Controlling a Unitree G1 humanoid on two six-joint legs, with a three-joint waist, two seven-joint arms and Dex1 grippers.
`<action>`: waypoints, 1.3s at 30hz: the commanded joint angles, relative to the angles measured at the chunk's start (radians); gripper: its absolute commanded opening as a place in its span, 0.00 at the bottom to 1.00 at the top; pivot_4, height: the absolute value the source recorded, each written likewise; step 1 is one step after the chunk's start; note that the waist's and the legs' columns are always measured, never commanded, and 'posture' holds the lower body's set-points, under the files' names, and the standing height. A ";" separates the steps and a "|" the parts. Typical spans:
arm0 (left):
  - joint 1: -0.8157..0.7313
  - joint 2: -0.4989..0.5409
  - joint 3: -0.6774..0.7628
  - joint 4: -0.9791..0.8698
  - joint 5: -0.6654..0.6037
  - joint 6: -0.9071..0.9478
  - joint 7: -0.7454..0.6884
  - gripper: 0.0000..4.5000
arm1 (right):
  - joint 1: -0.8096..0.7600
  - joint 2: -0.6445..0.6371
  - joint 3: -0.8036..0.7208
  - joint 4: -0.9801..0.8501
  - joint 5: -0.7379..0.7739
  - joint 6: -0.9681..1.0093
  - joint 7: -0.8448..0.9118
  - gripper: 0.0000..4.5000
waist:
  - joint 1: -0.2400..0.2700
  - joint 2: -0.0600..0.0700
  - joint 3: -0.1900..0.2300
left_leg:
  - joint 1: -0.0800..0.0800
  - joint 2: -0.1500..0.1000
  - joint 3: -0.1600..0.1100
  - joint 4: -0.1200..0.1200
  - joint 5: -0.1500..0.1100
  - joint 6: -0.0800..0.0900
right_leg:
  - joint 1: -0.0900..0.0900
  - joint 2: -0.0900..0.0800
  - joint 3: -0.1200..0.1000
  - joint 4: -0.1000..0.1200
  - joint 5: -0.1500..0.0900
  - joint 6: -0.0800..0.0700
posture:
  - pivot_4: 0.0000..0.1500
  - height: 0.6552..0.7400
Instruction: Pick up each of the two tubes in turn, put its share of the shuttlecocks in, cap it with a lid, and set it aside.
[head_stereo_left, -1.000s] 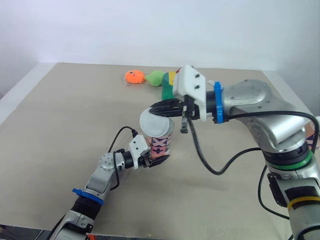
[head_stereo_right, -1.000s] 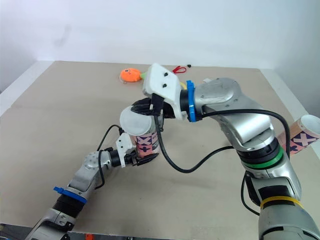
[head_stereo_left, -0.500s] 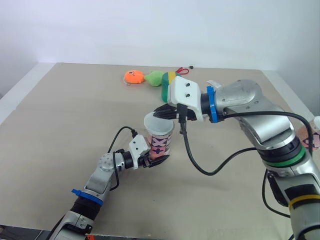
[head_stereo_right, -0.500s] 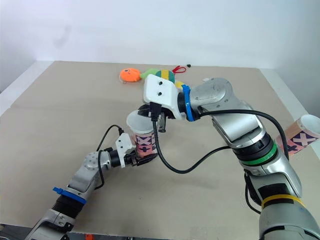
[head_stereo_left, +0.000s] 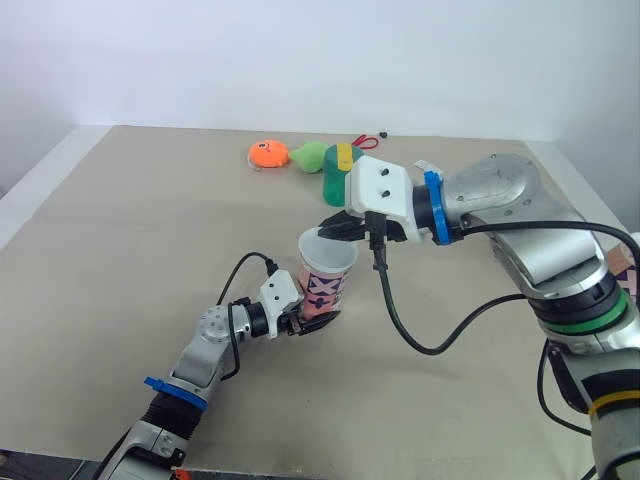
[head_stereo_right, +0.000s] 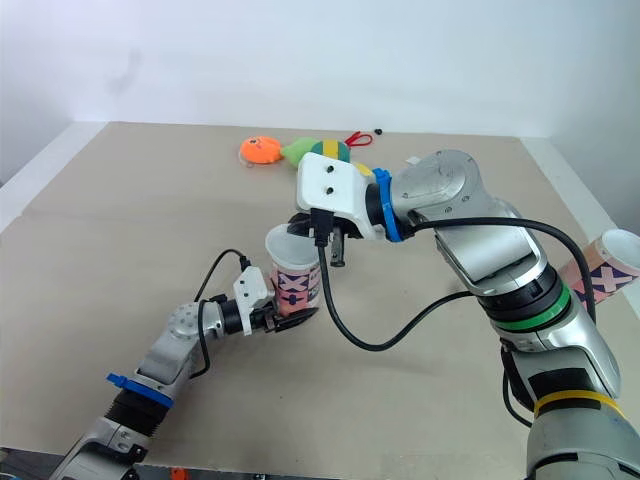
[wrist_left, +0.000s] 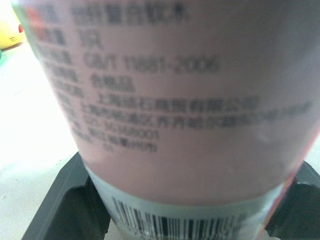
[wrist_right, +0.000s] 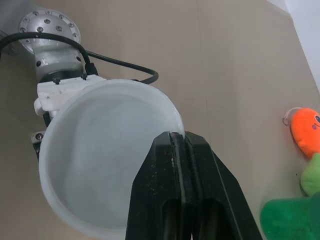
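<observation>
In the left jaws, tube (head_stereo_left: 321, 290) upright, lid (head_stereo_left: 328, 250) at its top.

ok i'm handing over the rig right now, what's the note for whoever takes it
Left gripper: fingers shut on the base of the tube, holding it upright.
Right gripper: fingers shut on the rim of the lid, which is at the tube's mouth.
Done: lid is at the tube; contents hidden, full seating unclear.
Left: seat the lid, set this tube aside, then handle the second tube at the robot's right.
</observation>
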 joint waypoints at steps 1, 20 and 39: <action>0.036 0.005 -0.031 0.051 0.024 0.050 -0.006 0.72 | -0.005 -0.029 -0.012 -0.024 -0.035 -0.011 0.014 0.01 | 0.000 0.000 0.000 | 0.000 0.000 0.000 0.000 0.000 0.000 | 0.000 0.000 0.000 0.000 0.000 0.000 | 1.00 1.00; 0.036 0.001 -0.034 0.054 0.026 0.051 -0.007 0.72 | 0.021 0.066 -0.004 -0.013 -0.088 -0.032 -0.004 0.01 | -0.002 0.000 0.000 | 0.001 0.001 0.000 0.000 0.000 0.000 | 0.000 0.001 0.000 0.000 0.000 -0.001 | 1.00 1.00; 0.036 0.001 -0.032 0.056 0.025 0.056 -0.010 0.72 | 0.086 0.087 -0.017 0.033 -0.111 -0.046 0.006 0.01 | -0.003 0.000 -0.002 | 0.002 0.001 0.000 -0.001 0.000 0.000 | 0.000 0.001 0.000 0.000 0.000 -0.001 | 1.00 1.00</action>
